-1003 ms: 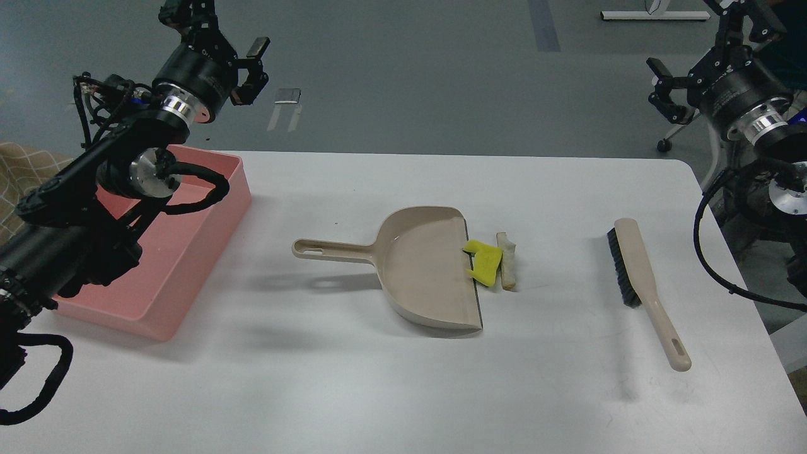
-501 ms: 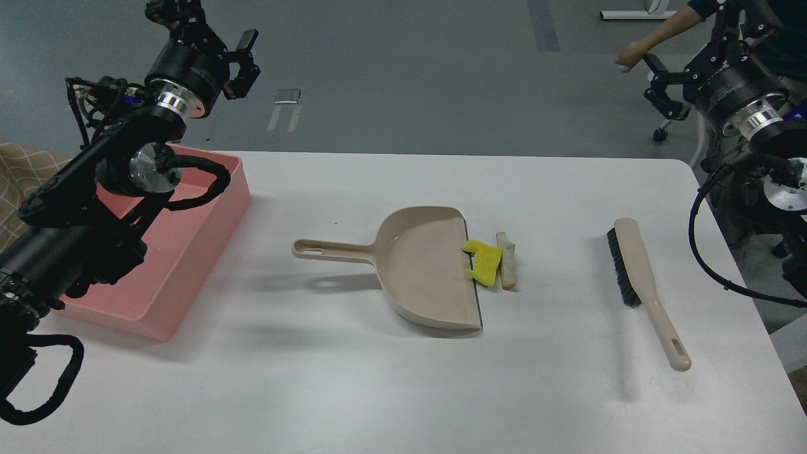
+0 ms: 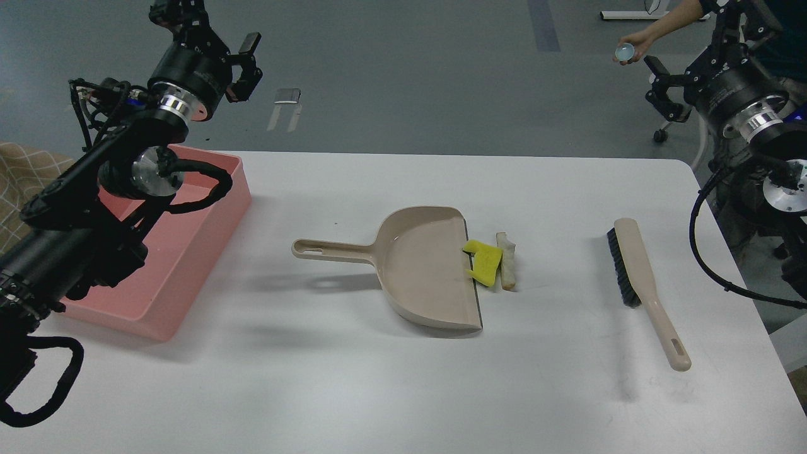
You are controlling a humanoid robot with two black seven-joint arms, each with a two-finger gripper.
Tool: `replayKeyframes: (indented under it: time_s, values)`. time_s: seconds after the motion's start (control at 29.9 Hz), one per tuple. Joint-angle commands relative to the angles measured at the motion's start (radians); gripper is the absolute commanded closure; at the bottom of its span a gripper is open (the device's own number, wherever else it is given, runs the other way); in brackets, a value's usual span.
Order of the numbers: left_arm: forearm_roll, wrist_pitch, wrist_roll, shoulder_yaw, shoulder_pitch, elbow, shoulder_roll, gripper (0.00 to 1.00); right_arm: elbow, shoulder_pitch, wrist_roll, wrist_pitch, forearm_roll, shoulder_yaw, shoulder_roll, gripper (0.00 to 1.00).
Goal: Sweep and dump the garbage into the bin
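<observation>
The garbage is a bright yellow notched piece (image 3: 484, 263) and a pale off-white stick (image 3: 506, 260). They lie side by side on the white table, the yellow one touching the lip of a beige dustpan (image 3: 422, 265). The pink bin (image 3: 195, 265) stands at the table's left edge, partly hidden by my left arm. My left gripper (image 3: 214, 31) is raised beyond the bin's far corner, open and empty. My right gripper (image 3: 693, 44) is raised off the table's far right corner, open and empty.
A beige hand brush (image 3: 637, 271) with black bristles lies on the table's right side, handle toward me. The dustpan handle (image 3: 321, 250) points left toward the bin. A person's hand (image 3: 627, 50) holding a small round clear object is at the top right, close to my right gripper.
My left gripper barely moved. My right gripper barely moved. A person's arm came in at the top right, now holding a small round object. Table objects have not moved.
</observation>
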Motion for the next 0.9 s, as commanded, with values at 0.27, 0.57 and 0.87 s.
replayKeyframes:
  time_s: [0.27,0.57,0.87]
  values:
    - [0.010,0.000,0.006,0.119,0.004,-0.128,0.084,0.01,-0.020,0.000,0.000,0.000,-0.001,-0.006,0.006,0.00]
    - [0.229,-0.003,-0.013,0.185,0.034,-0.332,0.276,0.01,-0.018,0.003,0.000,0.003,-0.025,-0.008,-0.014,0.00]
    - [0.280,0.034,-0.007,0.180,0.195,-0.671,0.543,0.01,-0.017,-0.009,0.000,0.003,-0.027,-0.010,-0.017,0.00]
